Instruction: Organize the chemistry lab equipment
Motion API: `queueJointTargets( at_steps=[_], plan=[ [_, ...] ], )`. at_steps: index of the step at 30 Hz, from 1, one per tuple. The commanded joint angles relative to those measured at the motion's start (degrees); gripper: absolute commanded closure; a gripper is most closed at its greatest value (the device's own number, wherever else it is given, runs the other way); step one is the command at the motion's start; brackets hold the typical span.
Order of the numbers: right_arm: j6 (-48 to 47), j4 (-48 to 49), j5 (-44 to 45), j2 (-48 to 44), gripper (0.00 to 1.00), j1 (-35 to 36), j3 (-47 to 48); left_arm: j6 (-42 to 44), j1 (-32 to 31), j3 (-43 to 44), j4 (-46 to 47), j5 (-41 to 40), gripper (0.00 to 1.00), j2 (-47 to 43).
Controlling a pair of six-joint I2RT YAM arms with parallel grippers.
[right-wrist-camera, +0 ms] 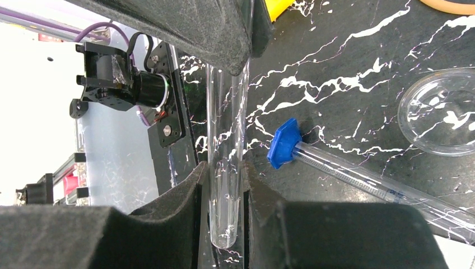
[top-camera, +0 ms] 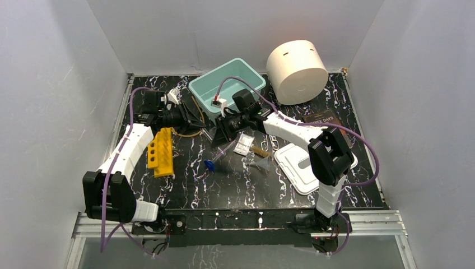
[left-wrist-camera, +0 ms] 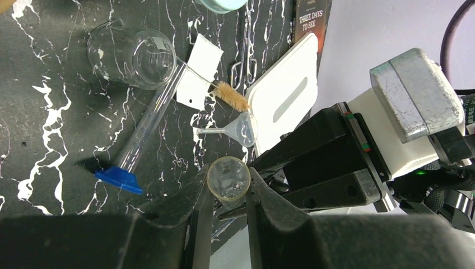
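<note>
A clear test tube (right-wrist-camera: 226, 112) is clamped near its rounded end between the jaws of the right gripper (right-wrist-camera: 224, 168). Its open end is flanked by the jaws of the left gripper (left-wrist-camera: 228, 175); whether it is squeezed there cannot be told. In the left wrist view, a blue-capped tube (left-wrist-camera: 140, 131) is seen lying at lower left on the marbled table (left-wrist-camera: 45, 140), with a glass beaker (left-wrist-camera: 131, 59) at upper left.

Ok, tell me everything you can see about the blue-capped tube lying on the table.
The blue-capped tube is long, slim and see-through, glass or plastic, with faint markings along its side and a flanged blue cap closing one end. It looks empty. It lies flat on the black marbled table, nothing gripping it, its far end beside the small glass beaker; whether they touch is unclear.
</note>
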Motion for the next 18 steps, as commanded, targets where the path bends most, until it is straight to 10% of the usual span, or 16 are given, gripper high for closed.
queueJointTargets(
  at_steps=[1,11,18],
  plan=[
    [-0.8,-0.5,-1.3,0.6,0.78,0.0,2.9,1.2,-0.2,0.0,-0.4,1.5,0.91,-0.1],
    [0.6,0.0,5.4,-2.6,0.31,-0.3,2.6,6.2,-0.2,3.0,-6.0,-10.2,0.95,-1.8],
    [2.5,-0.5,13.3,-8.5,0.27,-3.3,0.8,12.2,-0.2,10.1,-14.9,-33.2,0.97,-4.3]
  ],
)
